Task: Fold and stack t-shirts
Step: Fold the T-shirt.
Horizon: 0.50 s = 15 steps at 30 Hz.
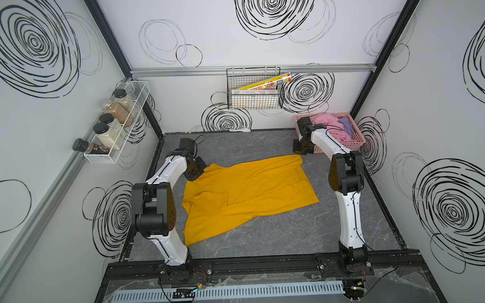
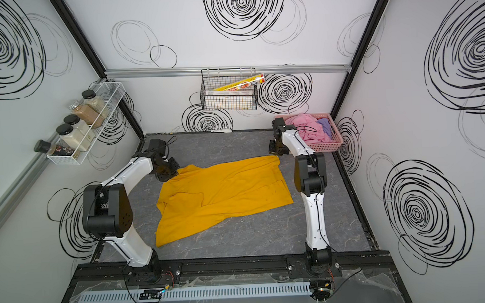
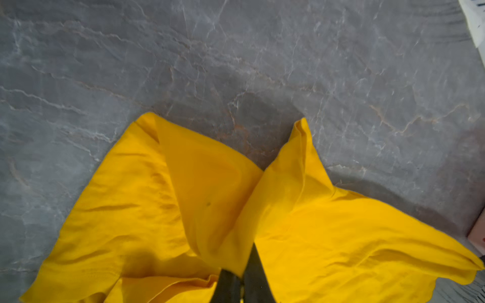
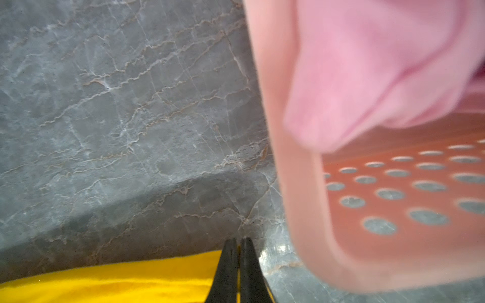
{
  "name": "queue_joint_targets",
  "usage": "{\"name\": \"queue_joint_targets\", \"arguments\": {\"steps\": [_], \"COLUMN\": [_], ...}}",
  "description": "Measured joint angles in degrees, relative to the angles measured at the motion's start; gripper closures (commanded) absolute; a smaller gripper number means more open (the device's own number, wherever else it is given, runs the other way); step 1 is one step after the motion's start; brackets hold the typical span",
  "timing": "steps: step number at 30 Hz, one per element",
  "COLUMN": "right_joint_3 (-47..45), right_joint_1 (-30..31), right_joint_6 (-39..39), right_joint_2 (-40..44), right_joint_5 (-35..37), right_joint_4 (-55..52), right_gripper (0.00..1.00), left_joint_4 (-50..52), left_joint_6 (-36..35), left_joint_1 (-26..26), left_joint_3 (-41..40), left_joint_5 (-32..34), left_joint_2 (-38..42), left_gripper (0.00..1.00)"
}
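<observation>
"Left gripper point(image 3: 242, 265), entry one — state?"

"Clenched on a bunched edge of the mustard-yellow cotton t-shirt point(image 1: 248, 190). The cloth rises in a peak to the black fingers. Position: well apart from the pink perforated plastic basket point(image 1: 356, 142), at the shirt's end farthest from it."

"Right gripper point(image 4: 238, 244)?"

"Clenched as well, with a sliver of yellow hem between the closed fingers. Position: just beside the basket's outer wall, at the shirt corner nearest it."

"Entry three, the yellow shirt itself."

"One item, spread and rumpled on the grey marbled tabletop point(image 1: 266, 237), with one flap folded over on top. It runs from near the basket's closest corner away toward the left arm."

"Basket contents?"

"Light pink cotton t-shirt point(image 1: 325, 121), crumpled, heaped above the rim — a blurred pink fold shows over the holed floor in the right wrist view. Lavender-purple cotton t-shirt point(image 1: 346, 125), crumpled, touching the pink one, on the side away from the right gripper."
</observation>
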State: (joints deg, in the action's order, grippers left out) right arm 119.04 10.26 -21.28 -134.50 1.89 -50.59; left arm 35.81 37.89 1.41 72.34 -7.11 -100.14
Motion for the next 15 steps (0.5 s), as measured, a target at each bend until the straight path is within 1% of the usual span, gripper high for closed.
{"name": "queue_joint_targets", "arguments": {"steps": [2, 10, 15], "right_joint_3": [0.11, 0.17, -1.29], "right_joint_1": [0.09, 1.53, 3.02], "right_joint_6": [0.02, 0.02, 0.11], "right_joint_2": [0.04, 0.61, 4.7], "right_joint_5": [-0.42, -0.7, -0.42], "right_joint_4": [0.0, -0.02, 0.0], "right_gripper": [1.0, 1.0, 1.0], "left_joint_4": [0.42, 0.37, 0.28], "left_joint_6": [-0.2, -0.98, -0.96], "left_joint_1": [-0.02, -0.02, -0.02], "left_joint_3": [-1.05, -0.63, -2.12], "left_joint_5": [0.5, 1.73, 2.27], "left_joint_2": [0.52, 0.44, 2.16], "left_gripper": [1.0, 1.0, 1.0]}}
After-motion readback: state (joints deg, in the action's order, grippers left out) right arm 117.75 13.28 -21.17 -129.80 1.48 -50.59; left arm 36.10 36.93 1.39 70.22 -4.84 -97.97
